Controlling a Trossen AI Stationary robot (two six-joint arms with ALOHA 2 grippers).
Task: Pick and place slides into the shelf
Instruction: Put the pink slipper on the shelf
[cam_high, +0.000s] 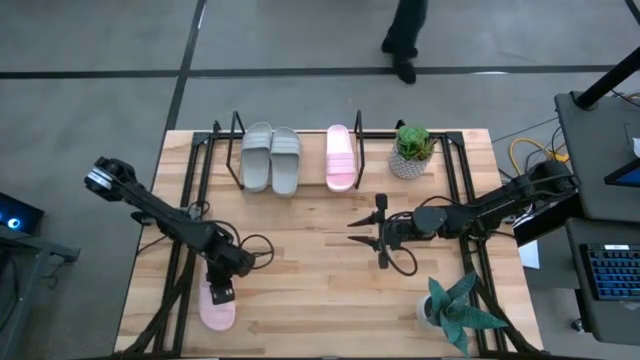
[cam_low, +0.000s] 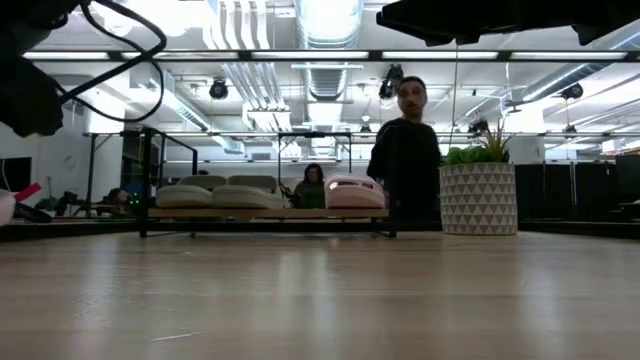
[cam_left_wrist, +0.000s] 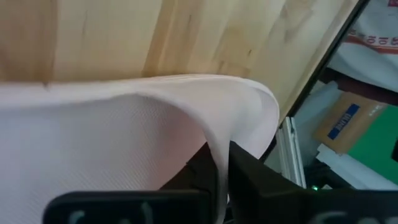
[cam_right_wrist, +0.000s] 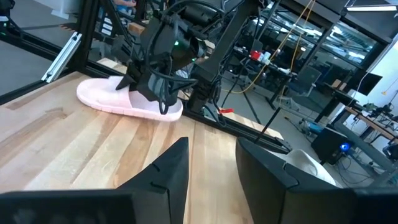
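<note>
From above, the left tool (cam_high: 221, 292) is clamped on the strap of a pale pink slide (cam_high: 216, 307) near the counter's (cam_high: 300, 260) front left corner. The shelf (cam_high: 297, 150) at the far edge carries two grey slides (cam_high: 270, 158) side by side and a second pink slide (cam_high: 340, 157) just beside them. The right tool (cam_high: 364, 232) hovers over mid-counter with its fingers apart, holding nothing. A small potted plant (cam_high: 411, 150) stands beside the shelf's right end, another plant (cam_high: 455, 310) near the front right corner, and a person's legs (cam_high: 404, 40) show on the floor beyond.

At counter height, the shelf (cam_low: 268, 212) sits far back with the grey pair (cam_low: 212, 195) and the pink slide (cam_low: 355, 192) on it, a person (cam_low: 405, 150) standing behind and the patterned plant pot (cam_low: 477, 198) to its right.

The left wrist view shows the pink strap (cam_left_wrist: 143, 124) pinched between dark fingers (cam_left_wrist: 249, 180).

The right wrist view shows that arm's own fingers (cam_right_wrist: 168, 171) spread, and across the counter the left tool (cam_right_wrist: 149, 84) down on the pink slide (cam_right_wrist: 127, 99).
</note>
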